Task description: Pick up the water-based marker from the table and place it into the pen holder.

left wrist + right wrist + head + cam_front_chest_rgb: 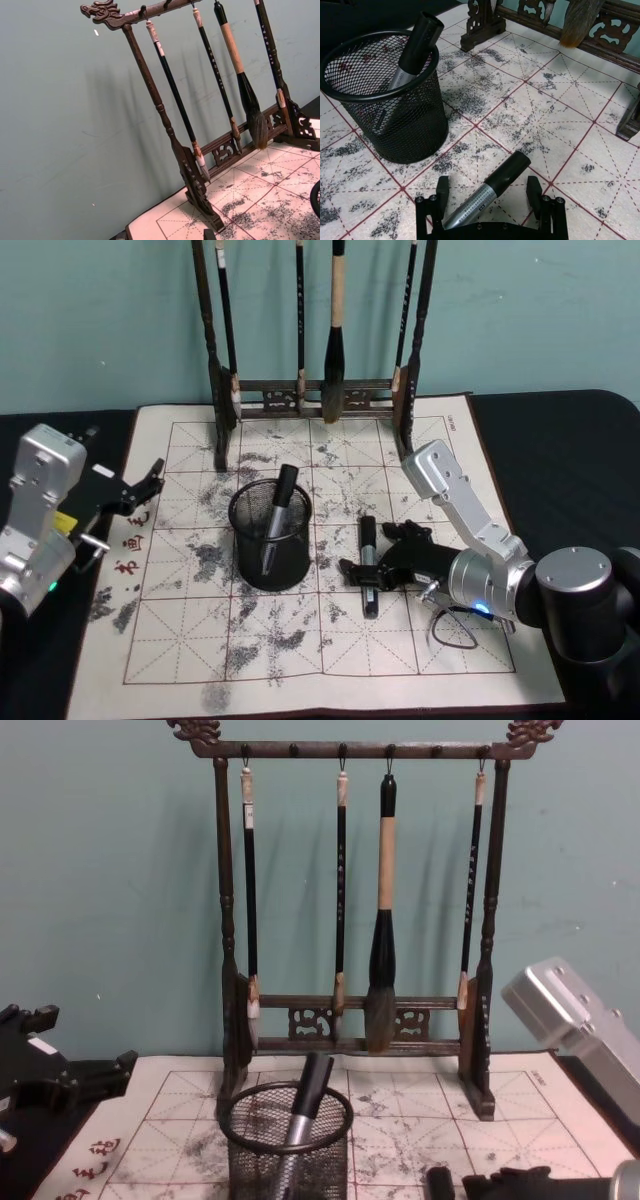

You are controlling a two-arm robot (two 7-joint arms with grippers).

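A water-based marker [367, 562] with a black cap and grey barrel lies flat on the white calligraphy mat [450, 640], just right of the pen holder [270, 550]. In the right wrist view this marker [501, 175] lies between the two fingers of my right gripper [487, 190], which is open and low over the mat, with a gap on each side. The black mesh pen holder [395, 125] stands upright with another marker [417, 42] leaning inside it. My left gripper [143, 490] hangs open at the mat's left edge, holding nothing.
A tall dark wooden rack [310, 390] hung with several brushes stands at the back of the mat, behind the holder. The dark table [560, 440] extends right of the mat. The right arm's silver link [450, 490] slopes over the mat's right side.
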